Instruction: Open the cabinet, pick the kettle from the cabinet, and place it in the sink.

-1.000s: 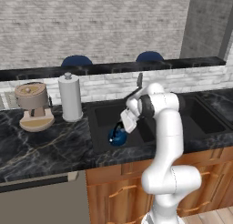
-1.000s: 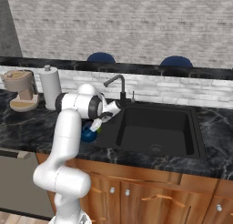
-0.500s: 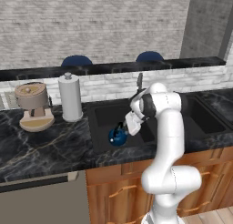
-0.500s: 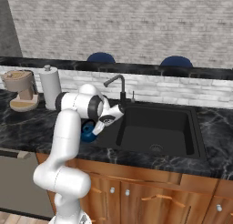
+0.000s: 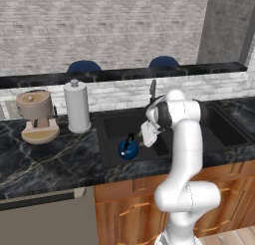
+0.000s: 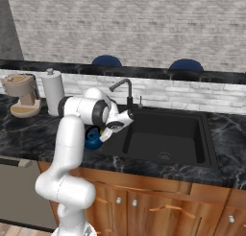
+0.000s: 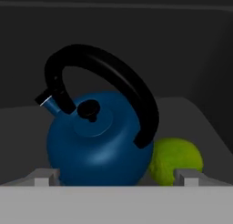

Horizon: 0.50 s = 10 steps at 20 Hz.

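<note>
Fingers (image 7: 45, 175) of the white arm's gripper (image 7: 116, 176) stand spread wide and grasp nothing; both tips sit apart at either side of the squat dark-blue kettle (image 7: 98, 143), clear of its body. That kettle, with its black arched handle, short spout and black lid knob, rests upright on the floor of the dark rectangular recessed sink (image 5: 112, 127), in the basin's left part near its front wall. Just beside the kettle, on the same basin floor, lies a small round yellow-green fruit (image 7: 176, 161). Seen from the left base camera, the gripper (image 5: 145, 137) hangs beside the kettle (image 5: 128, 148), above the sink floor. On the black marble worktop (image 5: 45, 162), left of the sink, stand a white paper-towel roll (image 5: 76, 106) and a tan coffee machine (image 5: 36, 115), well apart from the kettle. A dark upright faucet (image 6: 126, 90) rises at the sink's back edge.
</note>
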Motion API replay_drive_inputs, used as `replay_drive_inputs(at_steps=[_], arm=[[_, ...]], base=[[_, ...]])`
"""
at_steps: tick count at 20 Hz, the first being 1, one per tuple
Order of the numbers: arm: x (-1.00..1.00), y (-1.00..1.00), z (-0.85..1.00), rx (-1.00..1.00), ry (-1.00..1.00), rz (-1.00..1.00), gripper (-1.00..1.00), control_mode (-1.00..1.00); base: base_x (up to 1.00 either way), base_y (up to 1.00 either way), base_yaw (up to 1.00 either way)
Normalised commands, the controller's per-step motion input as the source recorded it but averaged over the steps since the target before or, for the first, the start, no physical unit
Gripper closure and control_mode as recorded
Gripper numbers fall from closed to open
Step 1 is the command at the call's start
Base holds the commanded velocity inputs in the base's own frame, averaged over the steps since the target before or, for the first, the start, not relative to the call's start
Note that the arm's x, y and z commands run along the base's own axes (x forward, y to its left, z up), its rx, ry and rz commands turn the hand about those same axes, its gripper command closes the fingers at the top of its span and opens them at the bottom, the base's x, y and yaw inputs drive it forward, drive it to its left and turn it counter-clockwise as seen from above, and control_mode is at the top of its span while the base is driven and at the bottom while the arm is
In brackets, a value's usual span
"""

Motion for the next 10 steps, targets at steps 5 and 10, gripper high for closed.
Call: replay_drive_inputs(at_steps=[5,10], arm=[[-0.13,-0.13,0.19,0.00,0.00,-0.13,-1.00,-1.00],[-0.19,-0.03,0.28,0.00,0.08,-0.25,-1.00,-1.00]], base=[[0.00,0.00,0.00],[0.00,0.00,0.00]])
